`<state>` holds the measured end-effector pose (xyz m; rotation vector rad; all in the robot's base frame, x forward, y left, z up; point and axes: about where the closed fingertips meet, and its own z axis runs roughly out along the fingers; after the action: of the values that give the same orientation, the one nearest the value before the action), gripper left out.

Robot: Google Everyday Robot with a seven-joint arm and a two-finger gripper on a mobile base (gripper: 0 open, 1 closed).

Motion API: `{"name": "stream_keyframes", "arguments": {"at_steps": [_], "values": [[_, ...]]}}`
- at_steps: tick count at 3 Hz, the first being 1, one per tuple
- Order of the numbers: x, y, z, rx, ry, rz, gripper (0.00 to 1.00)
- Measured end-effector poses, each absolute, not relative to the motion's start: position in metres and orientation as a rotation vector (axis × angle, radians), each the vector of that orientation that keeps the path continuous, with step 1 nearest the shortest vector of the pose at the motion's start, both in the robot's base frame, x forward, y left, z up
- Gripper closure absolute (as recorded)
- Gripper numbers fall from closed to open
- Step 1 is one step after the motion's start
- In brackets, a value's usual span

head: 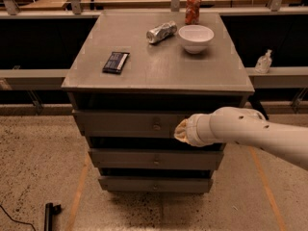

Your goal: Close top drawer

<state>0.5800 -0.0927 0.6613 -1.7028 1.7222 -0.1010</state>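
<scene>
The top drawer (125, 123) is the uppermost of three grey drawers in the cabinet, with a small metal knob (156, 126) at the centre of its flat front. It stands slightly out, with a dark gap above it under the cabinet top. My gripper (180, 131) is at the end of the white arm coming in from the right. It is right against the drawer front, just right of the knob. The arm's wrist hides most of the gripper.
On the cabinet top (159, 66) lie a dark snack packet (116, 62), a crushed silver can (161, 32), a white bowl (196, 37) and an upright red can (193, 8). A sanitiser bottle (263, 62) stands on the ledge at right. A black tool (48, 214) lies on the floor.
</scene>
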Motion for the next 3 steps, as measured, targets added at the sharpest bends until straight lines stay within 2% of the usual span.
{"name": "stream_keyframes", "arguments": {"at_steps": [2, 3], "values": [[0.507, -0.106, 0.727, -1.716, 1.808, 0.116, 1.0], [0.489, -0.109, 0.768, -1.708, 1.807, 0.176, 1.0]]}}
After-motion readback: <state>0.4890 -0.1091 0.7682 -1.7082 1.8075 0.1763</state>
